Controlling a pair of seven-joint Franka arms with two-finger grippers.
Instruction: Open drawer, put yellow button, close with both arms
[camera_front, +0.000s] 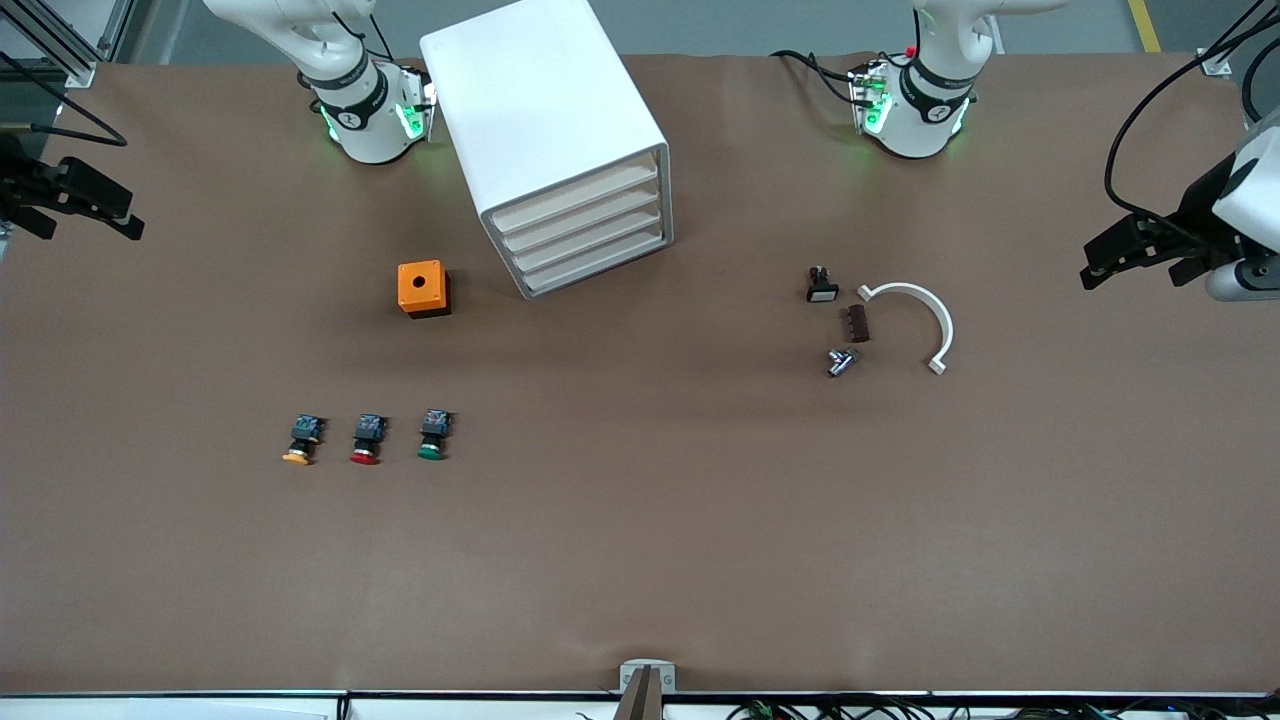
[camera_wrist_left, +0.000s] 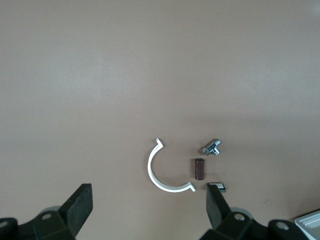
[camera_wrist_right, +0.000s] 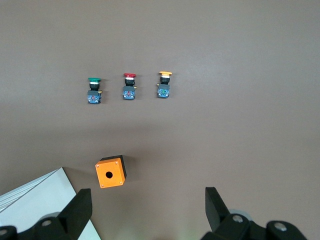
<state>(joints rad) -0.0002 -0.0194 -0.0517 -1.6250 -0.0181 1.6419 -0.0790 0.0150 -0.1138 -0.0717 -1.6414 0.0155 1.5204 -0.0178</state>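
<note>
Three push-buttons lie in a row: one yellow button (camera_front: 300, 441), one red-capped (camera_front: 367, 440), one green-capped (camera_front: 433, 436). One white cabinet (camera_front: 548, 130) holds four drawers; one orange box (camera_front: 422, 288) sits nearby. Two arms wait.

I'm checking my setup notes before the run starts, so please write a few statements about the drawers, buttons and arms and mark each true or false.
1. All four drawers of the cabinet are shut, including the top drawer. True.
2. The yellow button lies inside the orange box. False: it lies on the table, nearer the front camera than the box, in a row with the red button and green button.
3. The left tool is open and holds nothing. True.
4. The right tool grips the red button. False: it is open and empty, up over the table near the orange box.
5. The white curved clip lies toward the left arm's end of the table. True.
</note>
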